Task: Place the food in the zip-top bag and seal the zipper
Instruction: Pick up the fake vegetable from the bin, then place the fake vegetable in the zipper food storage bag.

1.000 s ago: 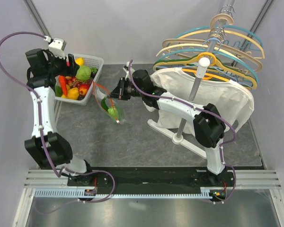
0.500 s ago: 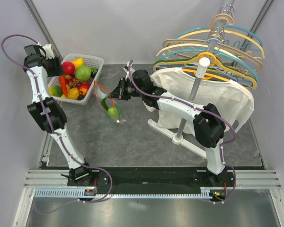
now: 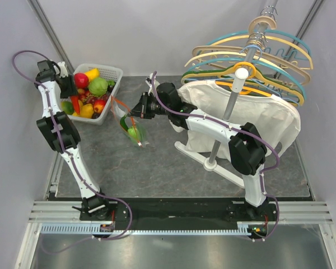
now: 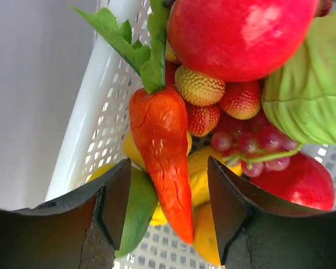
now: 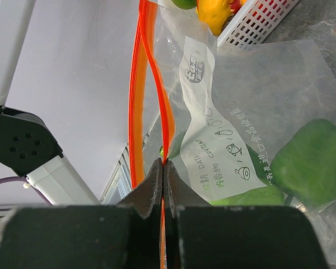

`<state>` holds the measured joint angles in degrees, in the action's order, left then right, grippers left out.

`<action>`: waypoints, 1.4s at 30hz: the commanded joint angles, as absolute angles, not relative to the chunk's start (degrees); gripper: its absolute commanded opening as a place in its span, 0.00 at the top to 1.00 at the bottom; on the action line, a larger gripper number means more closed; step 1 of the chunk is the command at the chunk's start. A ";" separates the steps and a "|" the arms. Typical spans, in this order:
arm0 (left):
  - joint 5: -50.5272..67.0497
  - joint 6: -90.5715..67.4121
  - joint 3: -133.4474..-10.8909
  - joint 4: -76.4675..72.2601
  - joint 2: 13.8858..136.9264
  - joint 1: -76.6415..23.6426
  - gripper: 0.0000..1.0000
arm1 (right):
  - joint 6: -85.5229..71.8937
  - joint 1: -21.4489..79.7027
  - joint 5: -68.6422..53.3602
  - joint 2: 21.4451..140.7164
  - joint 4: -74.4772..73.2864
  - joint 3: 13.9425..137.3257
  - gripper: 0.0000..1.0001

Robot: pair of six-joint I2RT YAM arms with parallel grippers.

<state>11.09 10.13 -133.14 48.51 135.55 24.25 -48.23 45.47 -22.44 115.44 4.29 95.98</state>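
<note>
The food fills a white lattice basket (image 3: 113,72): a red apple (image 4: 241,31), a green cabbage (image 4: 313,95), strawberries, grapes and an orange-red carrot (image 4: 162,151). My left gripper (image 4: 168,162) is open at the basket's left side (image 3: 66,92), one finger on either side of the carrot's lower end with small gaps. My right gripper (image 5: 163,162) is shut on one strip of the orange zipper (image 5: 135,84) and holds the zip-top bag (image 3: 133,131) hanging with its mouth open beside the basket. A green piece of food (image 5: 311,162) lies inside the bag.
A rack of coloured hangers (image 3: 252,56) stands at the right with a white garment (image 3: 252,120) draped on it, and its white foot (image 3: 213,162) reaches towards the table's middle. The basket wall (image 4: 95,129) is just left of my left fingers.
My left arm has swung down and in to the basket's left side, putting its jaws around the carrot, and they have narrowed a little. The right gripper and bag have held still.
</note>
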 commanded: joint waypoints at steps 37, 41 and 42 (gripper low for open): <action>81.92 3.60 -81.96 7.75 76.84 23.83 0.76 | -42.27 45.26 -31.46 114.87 5.18 95.54 1.00; 80.34 8.42 -73.84 5.80 69.88 20.66 0.76 | -47.26 45.26 -36.03 114.08 12.81 93.43 1.00; 79.90 9.05 -70.87 5.45 67.52 18.83 0.76 | -48.16 45.18 -36.91 113.73 15.62 92.82 1.00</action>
